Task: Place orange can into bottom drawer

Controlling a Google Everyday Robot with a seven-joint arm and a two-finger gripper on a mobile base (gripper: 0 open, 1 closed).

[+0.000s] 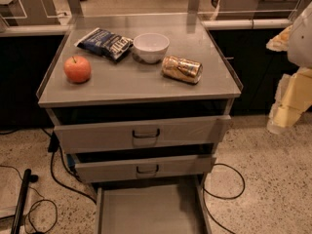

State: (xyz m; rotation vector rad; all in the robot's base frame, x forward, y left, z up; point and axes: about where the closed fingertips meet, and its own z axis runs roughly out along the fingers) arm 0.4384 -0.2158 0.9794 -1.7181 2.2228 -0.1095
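Observation:
The orange can (182,69) lies on its side on the grey cabinet top (141,84), right of centre, just in front of and to the right of a white bowl. The bottom drawer (148,211) is pulled out at the foot of the cabinet, showing a flat grey floor with nothing in it. My gripper (284,112) hangs at the right edge of the view, off to the right of the cabinet, higher than the top drawer and well apart from the can. It holds nothing that I can see.
A white bowl (151,47), a dark blue chip bag (105,43) and an orange-red apple (77,69) also sit on the cabinet top. The top drawer (141,133) and middle drawer (144,168) stand slightly open. Black cables (58,179) run over the speckled floor.

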